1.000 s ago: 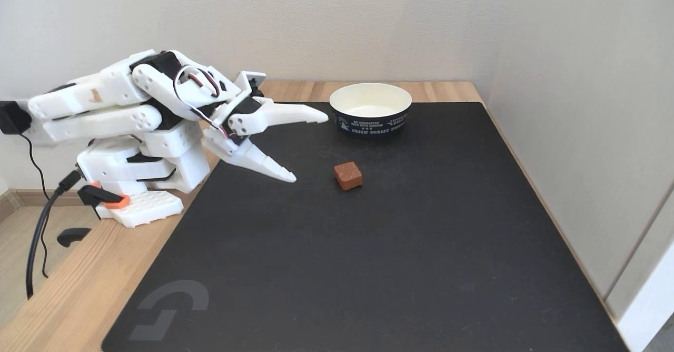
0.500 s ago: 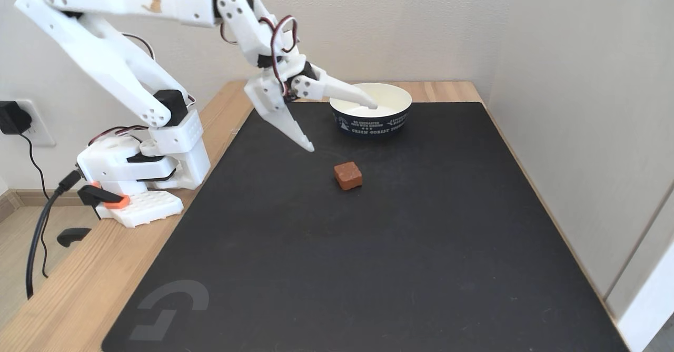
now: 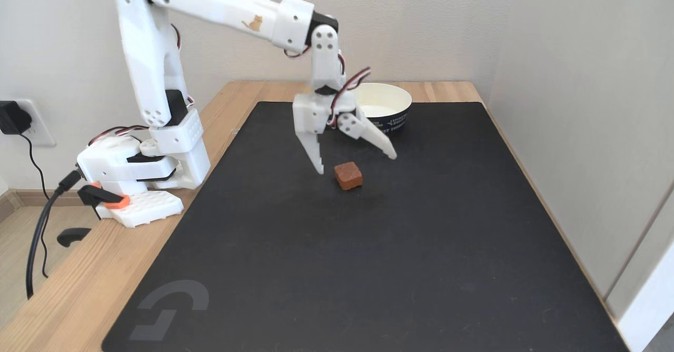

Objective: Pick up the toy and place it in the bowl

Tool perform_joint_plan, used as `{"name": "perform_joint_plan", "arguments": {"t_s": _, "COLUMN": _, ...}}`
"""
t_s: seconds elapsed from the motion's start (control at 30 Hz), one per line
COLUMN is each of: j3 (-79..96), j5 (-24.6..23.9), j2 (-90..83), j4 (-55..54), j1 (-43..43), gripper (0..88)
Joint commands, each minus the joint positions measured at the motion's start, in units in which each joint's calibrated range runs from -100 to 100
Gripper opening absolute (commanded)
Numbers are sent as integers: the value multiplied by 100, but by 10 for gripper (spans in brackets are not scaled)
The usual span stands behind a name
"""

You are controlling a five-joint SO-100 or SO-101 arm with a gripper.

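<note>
Arm has unfolded from its tucked rest pose over the last second, swung out past the bowl (image 3: 383,104), and now reaches over the mat (image 3: 368,257) with the wrist pointing nearly straight down. Gripper (image 3: 357,165) hangs just above the toy (image 3: 348,175), jaws spread wide: one fingertip sits at about 9 o'clock of the toy, the other farther off at about 2 o'clock, neither touching it as far as the fixed view shows.

Toy has not moved; it lies on the mat, well apart from the bowl, which stands at roughly 1 o'clock from it near the mat's far edge. Bowl looks empty, partly hidden by the wrist.

Judgement: approach is nearly done. Remaining: a short descent to straddle the toy, then close. Risk: the near finger nudges the toy sideways.
</note>
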Motion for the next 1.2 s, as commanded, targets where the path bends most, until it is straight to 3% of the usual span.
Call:
{"name": "perform_joint_plan", "arguments": {"t_s": 0.0, "j3": -245, "j5": 64, "j2": 438, "j4": -93, "j1": -178, "gripper": 483}}
{"name": "perform_joint_plan", "arguments": {"t_s": 0.3, "j3": -245, "j5": 926, "j2": 505, "j4": -84, "j1": -254, "gripper": 483}}
{"name": "perform_joint_plan", "arguments": {"t_s": 0.77, "j3": -236, "j5": 920, "j2": 455, "j4": -25, "j1": 39, "gripper": 482}}
{"name": "perform_joint_plan", "arguments": {"t_s": 0.9, "j3": -236, "j5": 931, "j2": 472, "j4": -34, "j1": 64, "gripper": 327}}
{"name": "perform_joint_plan", "arguments": {"t_s": 0.93, "j3": -236, "j5": 941, "j2": 464, "j4": -68, "j1": 64, "gripper": 264}}
{"name": "perform_joint_plan", "arguments": {"t_s": 0.97, "j3": -245, "j5": 941, "j2": 464, "j4": -110, "j1": 47, "gripper": 126}}
{"name": "perform_joint_plan", "arguments": {"t_s": 1.03, "j3": -245, "j5": 926, "j2": 464, "j4": -254, "j1": 14, "gripper": 21}}
{"name": "perform_joint_plan", "arguments": {"t_s": 1.17, "j3": -173, "j5": 920, "j2": 438, "j4": -398, "j1": -19, "gripper": 26}}
